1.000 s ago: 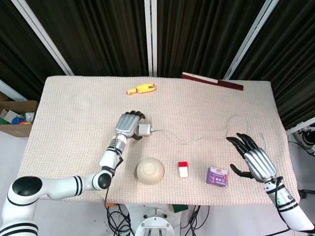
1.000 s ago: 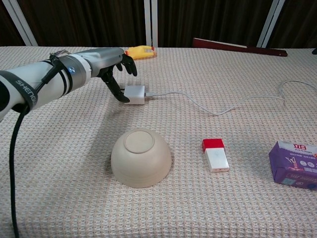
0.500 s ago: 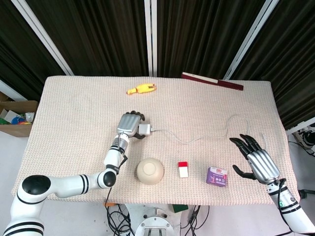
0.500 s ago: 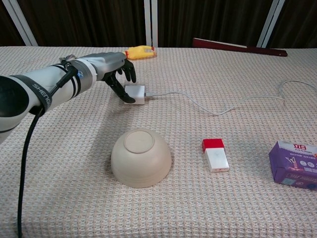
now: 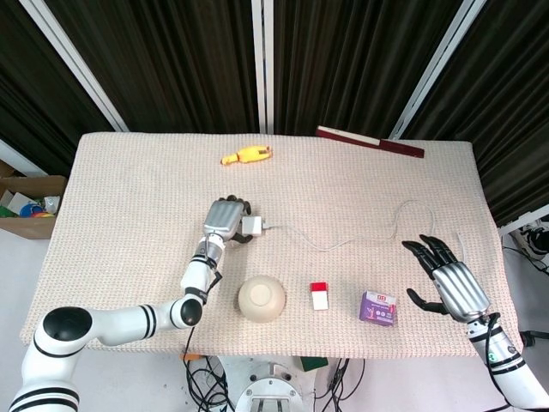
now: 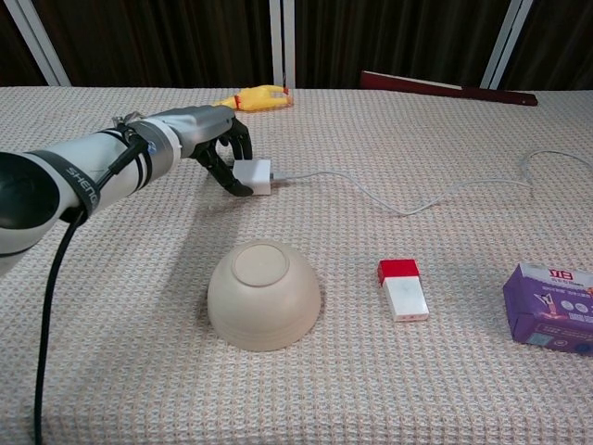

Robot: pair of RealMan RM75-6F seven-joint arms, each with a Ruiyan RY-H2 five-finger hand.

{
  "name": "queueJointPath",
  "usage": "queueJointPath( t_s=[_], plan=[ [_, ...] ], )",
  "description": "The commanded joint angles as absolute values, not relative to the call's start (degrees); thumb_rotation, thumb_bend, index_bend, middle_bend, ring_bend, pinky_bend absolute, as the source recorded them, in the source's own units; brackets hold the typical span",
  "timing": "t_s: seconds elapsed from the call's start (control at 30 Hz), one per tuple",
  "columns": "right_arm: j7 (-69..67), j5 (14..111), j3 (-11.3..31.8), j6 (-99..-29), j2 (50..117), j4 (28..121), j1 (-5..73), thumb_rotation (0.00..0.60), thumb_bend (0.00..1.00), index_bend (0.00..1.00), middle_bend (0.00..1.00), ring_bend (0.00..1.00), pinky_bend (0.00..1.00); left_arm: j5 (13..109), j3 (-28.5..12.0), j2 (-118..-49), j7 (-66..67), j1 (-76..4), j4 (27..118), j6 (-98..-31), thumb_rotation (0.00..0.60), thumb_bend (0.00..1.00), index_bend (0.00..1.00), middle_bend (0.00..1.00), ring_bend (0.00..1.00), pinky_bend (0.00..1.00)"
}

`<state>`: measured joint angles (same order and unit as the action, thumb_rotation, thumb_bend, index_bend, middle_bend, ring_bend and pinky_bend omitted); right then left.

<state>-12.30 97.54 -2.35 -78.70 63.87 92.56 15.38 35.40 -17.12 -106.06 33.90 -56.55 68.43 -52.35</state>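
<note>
- My left hand (image 6: 215,141) pinches the white charger (image 6: 252,175), just beyond the upturned bowl (image 6: 265,294).
- Its cable (image 6: 408,206) trails away past the bowl.
- My right hand (image 5: 446,279) hovers spread, beside the purple box (image 5: 378,307).

White charger (image 6: 253,175), purple box (image 6: 548,307)

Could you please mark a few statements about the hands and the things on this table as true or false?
1. The left hand grips the white charger. True.
2. The bowl stands upright. False: it lies upside down.
3. The right hand holds the purple box. False: it is open, beside the box and apart from it.
4. The yellow toy lies at the far side of the table. True.
</note>
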Motion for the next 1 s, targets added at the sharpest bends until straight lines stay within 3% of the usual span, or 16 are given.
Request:
queueJointPath(
  t_s=[0.03, 0.13, 0.37, 0.6, 0.7, 0.83, 1.0],
  plan=[
    [-12.3, 97.4, -2.3, -78.7, 63.9, 92.6, 15.4, 0.600, 0.33, 0.12, 0.16, 0.00, 0.10, 35.6, -17.1, -106.3, 33.6, -56.6, 67.9, -52.1, 0.488, 0.16, 0.39, 0.32, 0.18, 0.29],
    [-12.2, 97.3, -2.2, -78.6, 63.9, 92.6, 15.4, 0.600, 0.33, 0.12, 0.16, 0.00, 0.10, 36.2, -17.1, -106.4, 33.1, -56.6, 67.4, -52.0, 0.481, 0.16, 0.42, 0.34, 0.19, 0.29],
    [-11.8, 97.3, -1.6, -78.8, 63.7, 93.6, 15.7, 0.600, 0.33, 0.13, 0.16, 0.00, 0.10, 41.3, -16.6, -106.2, 28.8, -55.8, 67.6, -51.5, 0.479, 0.28, 0.57, 0.53, 0.34, 0.38],
    [-7.1, 93.1, 2.2, -74.0, 62.5, 100.9, 19.4, 0.600, 0.32, 0.15, 0.18, 0.07, 0.18, 47.9, -15.4, -101.7, 25.5, -53.5, 75.0, -53.8, 0.475, 0.33, 0.59, 0.55, 0.36, 0.40],
    [-2.2, 88.1, 5.5, -70.8, 64.0, 104.7, 21.9, 0.600, 0.31, 0.19, 0.20, 0.12, 0.25, 50.6, -15.2, -99.2, 24.7, -52.4, 79.5, -55.5, 0.477, 0.33, 0.59, 0.55, 0.36, 0.40],
    [6.7, 78.6, 9.5, -64.8, 66.4, 110.4, 26.4, 0.600, 0.31, 0.22, 0.21, 0.12, 0.27, 53.6, -15.1, -96.4, 23.3, -51.2, 85.1, -57.4, 0.477, 0.33, 0.59, 0.55, 0.36, 0.40],
    [18.4, 67.1, 13.4, -63.4, 71.8, 113.4, 31.3, 0.600, 0.32, 0.28, 0.23, 0.12, 0.29, 55.6, -15.4, -94.5, 20.1, -50.3, 88.8, -57.2, 0.476, 0.34, 0.59, 0.55, 0.36, 0.40]
  ],
)
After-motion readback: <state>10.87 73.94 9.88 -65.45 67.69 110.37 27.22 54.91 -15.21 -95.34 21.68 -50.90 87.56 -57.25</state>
